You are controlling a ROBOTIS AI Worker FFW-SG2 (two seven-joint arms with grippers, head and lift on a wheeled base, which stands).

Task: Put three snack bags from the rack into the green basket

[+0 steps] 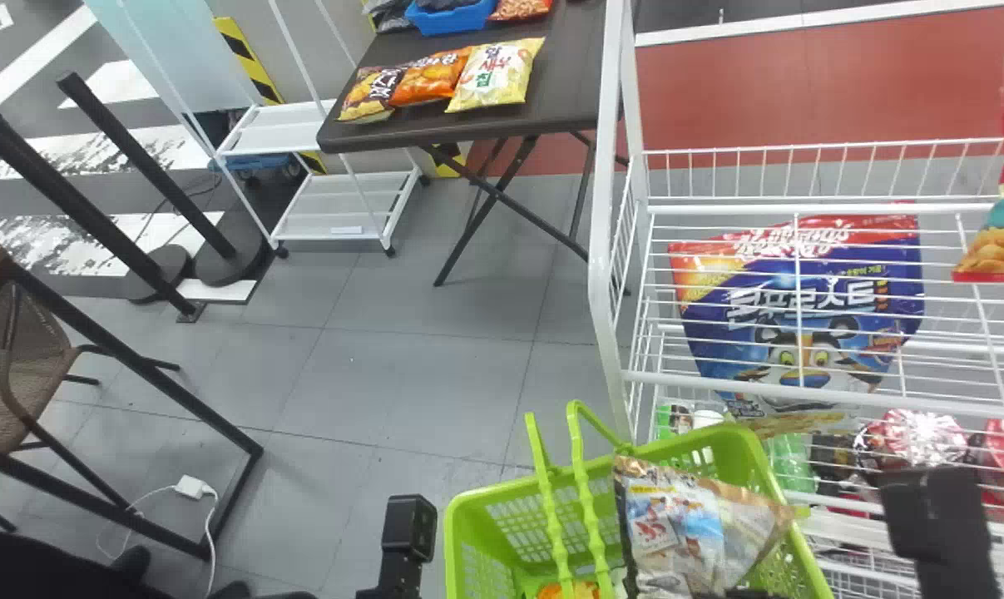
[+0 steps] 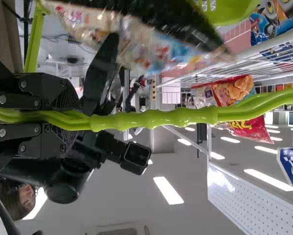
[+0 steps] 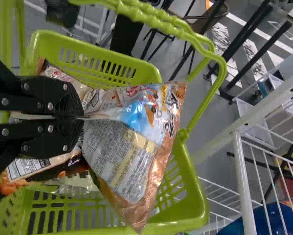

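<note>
Right wrist view first, since that's where I'd worry: the right gripper has its two fingers clamped on the bag, pinching a gathered edge of it, with the rest fanned out beyond the tips. With so little in the bite, I'd guess the film could slide free, or the bag could swivel as it goes down. It's held over the basket, and from the head its wide end reaches across the rim on the rack side. Let go right there and, to my eye, that corner could catch the rim and tip the whole thing out toward the wire. What lies beneath won't help much; there are packs in the basket already, so a bag dropped on top may perch rather than settle. Then there's the left gripper, its fingers closed round the handles. Should those turn in its grasp, the basket could tilt just as the bag lands. The handles stand up beside the bag too, near enough to snag it if it swings.
</note>
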